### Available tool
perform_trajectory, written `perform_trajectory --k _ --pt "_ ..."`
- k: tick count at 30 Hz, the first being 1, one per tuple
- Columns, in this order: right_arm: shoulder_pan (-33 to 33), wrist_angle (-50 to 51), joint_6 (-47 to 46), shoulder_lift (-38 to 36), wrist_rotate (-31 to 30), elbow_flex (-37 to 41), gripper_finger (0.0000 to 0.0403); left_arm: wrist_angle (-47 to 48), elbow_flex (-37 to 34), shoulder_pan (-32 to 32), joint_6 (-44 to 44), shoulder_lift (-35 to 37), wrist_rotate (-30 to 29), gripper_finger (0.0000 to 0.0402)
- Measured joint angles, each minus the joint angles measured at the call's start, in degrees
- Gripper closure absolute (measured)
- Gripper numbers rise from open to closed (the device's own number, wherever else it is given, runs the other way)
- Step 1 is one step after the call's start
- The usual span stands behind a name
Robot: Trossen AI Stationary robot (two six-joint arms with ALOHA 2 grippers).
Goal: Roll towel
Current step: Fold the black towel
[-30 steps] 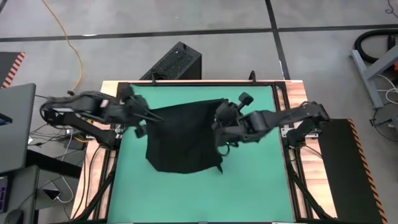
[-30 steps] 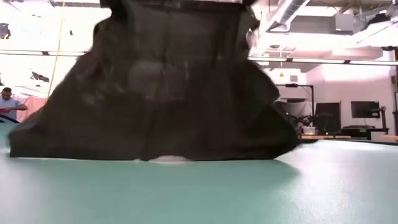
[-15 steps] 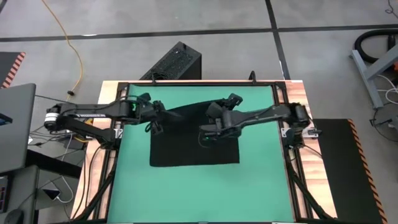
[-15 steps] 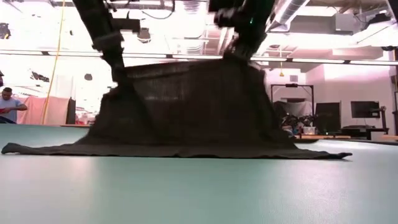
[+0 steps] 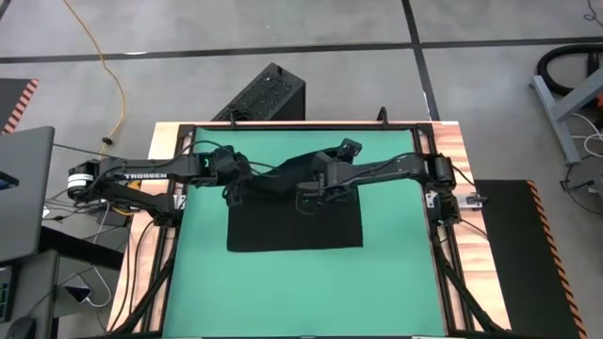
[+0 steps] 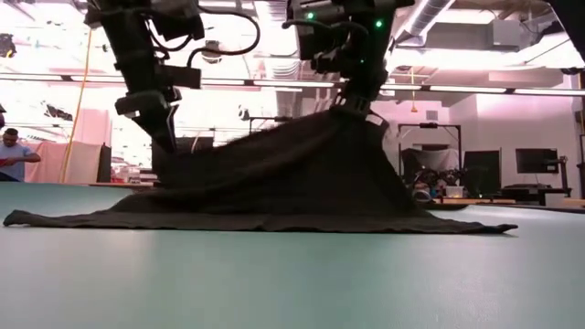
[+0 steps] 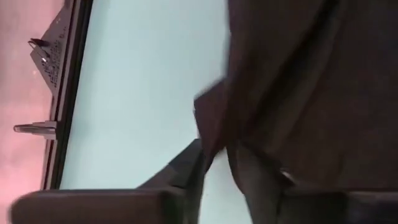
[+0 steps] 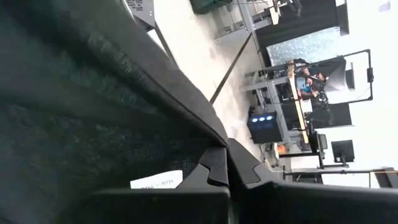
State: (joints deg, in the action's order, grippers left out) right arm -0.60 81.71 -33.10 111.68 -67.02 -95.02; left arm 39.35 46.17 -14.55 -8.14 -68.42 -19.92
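The black towel [image 5: 295,224] lies with its near half flat on the green mat [image 5: 396,282], while its far edge rises off the mat like a tent [image 6: 302,174]. My right gripper [image 5: 306,191] [image 6: 361,102] is shut on the raised far edge at the peak. My left gripper [image 5: 236,188] [image 6: 167,139] hangs over the far left corner, which sags lower there. In the left wrist view its fingers [image 7: 214,167] stand apart, with a flap of the towel [image 7: 208,127] hanging down between them. A white tag [image 8: 155,180] shows beside my right fingers. My left gripper has the towel's far left corner flap [image 7: 208,140] between its parted fingers; whether they touch it I cannot tell. My right gripper pinches the towel's far edge [image 8: 186,146] between its two fingers, close to the white tag, coming from above and from the table's right. The cloth hangs from the fingers down to the mat, its near half lying flat.
A dark frame and wooden border [image 5: 441,141] run around the mat. A black box [image 5: 264,94] stands beyond the far edge, a laptop [image 5: 24,188] at the left. A person [image 6: 11,151] is far back in the room. Bare mat lies on the towel's near side.
Both grippers have come down toward the mat with the towel's far edge. The towel, hanging high a second ago, now lies with its near half spread flat. Its far left corner has sunk lower than the right one, which stays up at my right gripper.
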Motion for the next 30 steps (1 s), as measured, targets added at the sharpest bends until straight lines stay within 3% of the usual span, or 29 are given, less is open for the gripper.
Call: perform_trajectory --k 6,12,14,17,18,23,30 --pt "0.0 0.0 0.1 -0.5 0.3 0.0 0.0401 -1.0 0.0 -0.4 3.4 0.0 -4.0 0.0244" --pt "0.0 -0.9 0.2 -0.5 1.4 0.0 0.0401 -8.9 -1.3 -2.5 -0.3 0.0 1.0 0.0236" --pt "0.0 -0.9 0.2 -0.5 1.4 0.0 0.0401 -14.3 -3.1 -4.8 -4.0 0.0 4.9 0.0236" --pt "0.0 -1.0 0.4 -0.5 2.1 0.0 0.0401 -20.2 -4.8 -9.7 -9.3 -1.3 18.2 0.0236" --pt "0.0 -1.0 0.5 -0.5 2.6 0.0 0.0401 -22.0 -5.1 -11.3 -10.3 -2.0 20.1 0.0236" --pt "0.1 -1.0 0.6 -0.5 2.9 0.0 0.0401 -31.3 -3.9 -19.5 -13.2 -7.1 21.7 0.0236" --pt "0.1 -1.2 0.6 -0.4 2.8 0.0 0.0401 -33.8 2.1 -28.8 -14.8 -18.1 32.6 0.0236"
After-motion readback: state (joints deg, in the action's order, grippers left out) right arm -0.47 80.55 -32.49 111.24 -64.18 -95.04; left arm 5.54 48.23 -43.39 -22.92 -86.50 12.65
